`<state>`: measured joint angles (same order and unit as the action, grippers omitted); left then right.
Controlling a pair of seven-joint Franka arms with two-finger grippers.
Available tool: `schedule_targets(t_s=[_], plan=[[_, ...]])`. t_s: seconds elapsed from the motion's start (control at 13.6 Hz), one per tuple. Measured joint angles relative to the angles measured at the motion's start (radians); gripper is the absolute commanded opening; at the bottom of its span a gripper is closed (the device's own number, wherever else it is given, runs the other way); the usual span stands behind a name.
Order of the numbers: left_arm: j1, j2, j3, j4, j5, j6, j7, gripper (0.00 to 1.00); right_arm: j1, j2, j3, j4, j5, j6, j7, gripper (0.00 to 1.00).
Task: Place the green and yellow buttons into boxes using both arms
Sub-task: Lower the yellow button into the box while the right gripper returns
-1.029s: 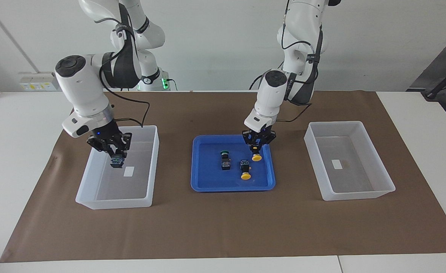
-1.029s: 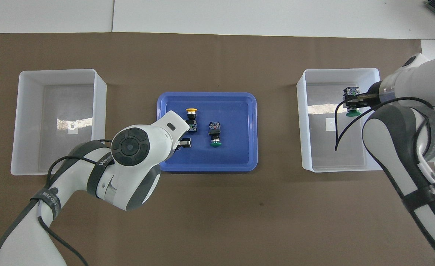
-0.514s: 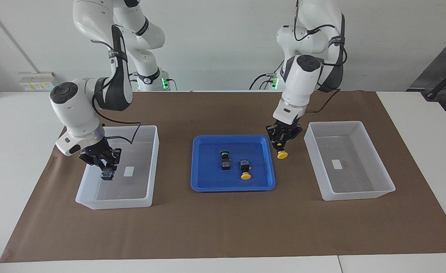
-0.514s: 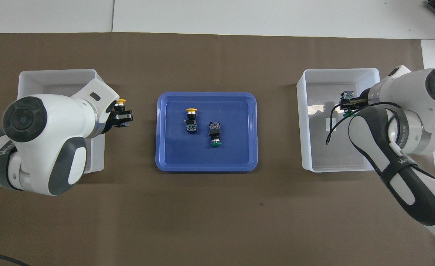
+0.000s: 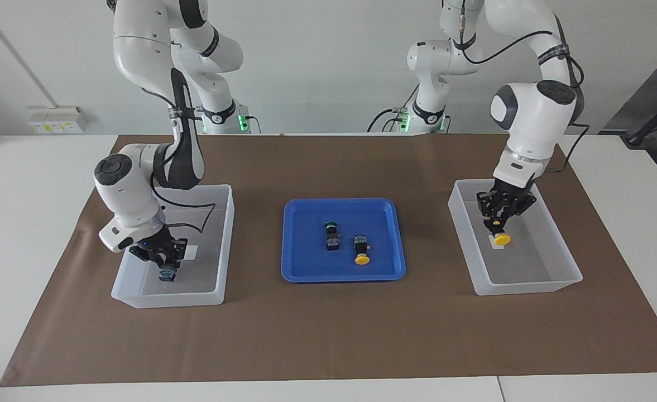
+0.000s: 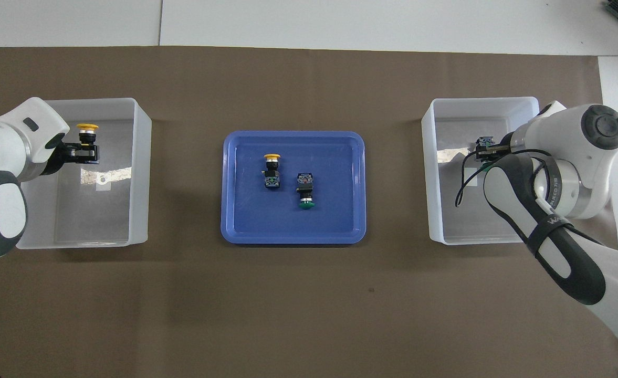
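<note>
My left gripper [image 5: 499, 225] is shut on a yellow button [image 5: 502, 239], cap pointing sideways, held above the translucent box [image 5: 515, 288] at the left arm's end of the table; the overhead view shows this yellow button [image 6: 86, 134] over the same box [image 6: 142, 173]. My right gripper [image 5: 163, 263] is low inside the other box [image 5: 225, 240], starting to open around a green button [image 5: 166, 273] that sits at or just above the box floor. In the overhead view the button's grey body [image 6: 484, 142] shows, its green cap mostly hidden by the arm.
A shallow blue tray [image 5: 290, 245] lies midway between the boxes on brown paper. In it lie one green button [image 5: 331, 235] and one yellow button [image 5: 361, 249], side by side. The white table edge runs along the end farthest from the robots.
My left arm carried the yellow button from the tray's edge to above its box. My right gripper sank lower into its box with the green button.
</note>
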<state>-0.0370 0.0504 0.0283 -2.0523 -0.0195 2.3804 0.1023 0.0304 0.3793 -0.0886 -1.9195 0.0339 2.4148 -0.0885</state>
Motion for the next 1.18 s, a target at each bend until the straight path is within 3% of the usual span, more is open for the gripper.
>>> schedule_targets(t_s=[0.29,0.51,0.73,1.1,1.18], plan=[[0.044,0.063,-0.001,0.001,0.000,0.084,0.057,0.00,0.008,-0.026,0.009,0.006,0.000,-0.012,0.006,1.00],[0.052,0.126,-0.002,0.012,0.000,0.131,0.057,0.00,0.048,-0.112,0.032,0.015,0.000,-0.077,0.007,1.00],[0.060,0.173,-0.001,0.024,0.000,0.186,0.057,0.00,0.158,-0.187,0.041,0.014,0.001,-0.121,0.047,1.00],[0.059,0.260,-0.011,0.027,0.000,0.299,0.057,0.00,0.348,-0.192,0.046,0.008,0.001,-0.113,0.259,1.00],[0.059,0.273,-0.012,0.029,0.000,0.314,0.057,0.14,0.382,-0.185,0.046,0.005,0.001,-0.094,0.283,1.00]])
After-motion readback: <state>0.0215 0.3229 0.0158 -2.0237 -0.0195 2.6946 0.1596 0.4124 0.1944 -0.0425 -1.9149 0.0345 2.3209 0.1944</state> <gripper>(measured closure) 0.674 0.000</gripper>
